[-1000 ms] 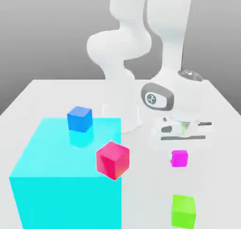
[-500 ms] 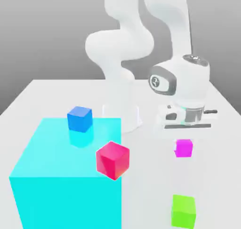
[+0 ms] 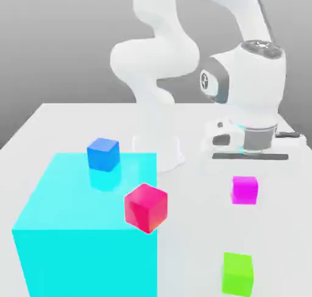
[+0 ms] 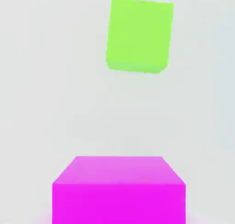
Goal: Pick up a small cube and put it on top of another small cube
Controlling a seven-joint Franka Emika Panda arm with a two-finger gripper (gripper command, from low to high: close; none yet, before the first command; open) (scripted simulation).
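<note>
Magenta, the small cube [image 3: 244, 189] hangs just below the robot's hand, above the white tabletop [image 3: 55, 125], with the fingers clenched on it. At about six o'clock from it, well apart, sits the green cube [image 3: 237, 273].

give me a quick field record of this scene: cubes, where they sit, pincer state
magenta cube: below the arm's hand, shut pincer on it, lifted off the table
green cube: on the table, nearer the exterior camera than the magenta cube
blue cube: on the big cyan block, near its far edge
crimson cube: at the cyan block's near corner on the exterior view's right
pincer: shut
</note>
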